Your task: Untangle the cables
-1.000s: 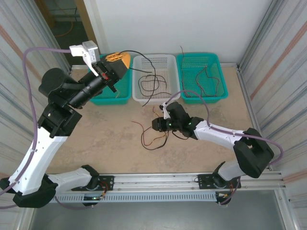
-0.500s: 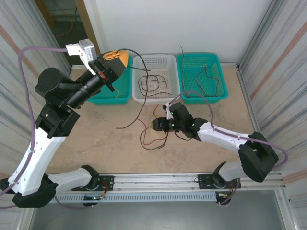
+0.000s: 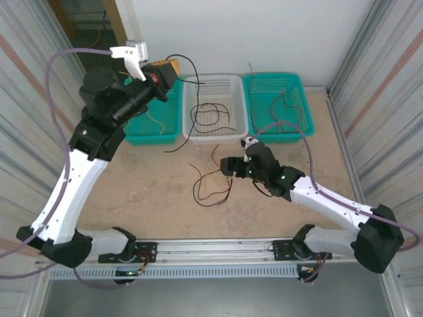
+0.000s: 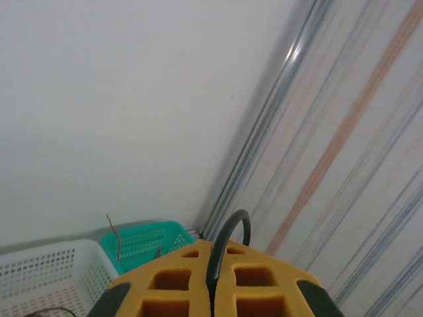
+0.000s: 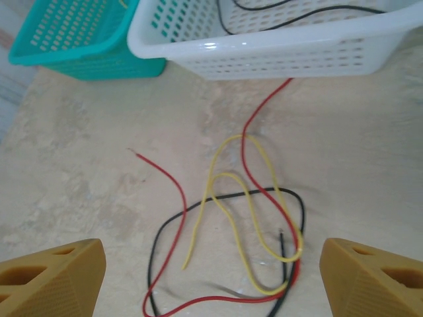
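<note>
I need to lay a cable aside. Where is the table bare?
Bare left of the tangle, toward the left arm, and between the right teal basket and right arm. Crowded before the white basket, around the right claw.

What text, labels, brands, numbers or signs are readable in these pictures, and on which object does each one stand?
None. No word, label, brand, number or sign is readable: the white basket, the green basket beside it, the cables and the back wall are all plain.
</note>
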Action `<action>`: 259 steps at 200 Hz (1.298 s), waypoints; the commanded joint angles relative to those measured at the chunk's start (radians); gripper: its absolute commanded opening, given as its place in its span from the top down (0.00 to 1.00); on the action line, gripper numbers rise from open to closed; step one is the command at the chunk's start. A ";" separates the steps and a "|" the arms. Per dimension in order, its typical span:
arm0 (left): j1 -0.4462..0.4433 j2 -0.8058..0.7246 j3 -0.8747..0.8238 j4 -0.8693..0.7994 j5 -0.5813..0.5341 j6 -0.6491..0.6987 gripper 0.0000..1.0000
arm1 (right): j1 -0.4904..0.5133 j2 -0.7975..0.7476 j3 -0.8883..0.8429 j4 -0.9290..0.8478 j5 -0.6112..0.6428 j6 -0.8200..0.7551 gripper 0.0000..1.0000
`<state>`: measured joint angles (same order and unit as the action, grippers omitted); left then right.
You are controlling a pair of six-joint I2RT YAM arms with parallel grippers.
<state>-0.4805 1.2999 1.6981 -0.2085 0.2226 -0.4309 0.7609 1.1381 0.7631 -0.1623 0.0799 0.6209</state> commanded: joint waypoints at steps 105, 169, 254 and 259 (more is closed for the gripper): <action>0.097 0.695 0.531 0.090 0.078 -0.188 0.76 | -0.077 -0.103 0.008 -0.122 -0.045 0.011 0.20; 0.095 0.777 0.426 0.050 0.052 -0.191 0.34 | -0.116 -0.174 0.011 -0.179 -0.044 -0.010 0.20; 0.039 0.252 -0.174 -0.064 -0.031 0.013 0.35 | -0.170 -0.155 0.048 -0.170 -0.085 -0.040 0.20; 0.038 0.219 -0.217 -0.086 -0.031 0.014 0.35 | -0.170 -0.127 0.046 -0.166 -0.091 -0.037 0.20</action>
<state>-0.4206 1.6791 1.6497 -0.2276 0.2314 -0.5003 0.5995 0.9813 0.7837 -0.3393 0.0208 0.6048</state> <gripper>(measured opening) 0.653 0.802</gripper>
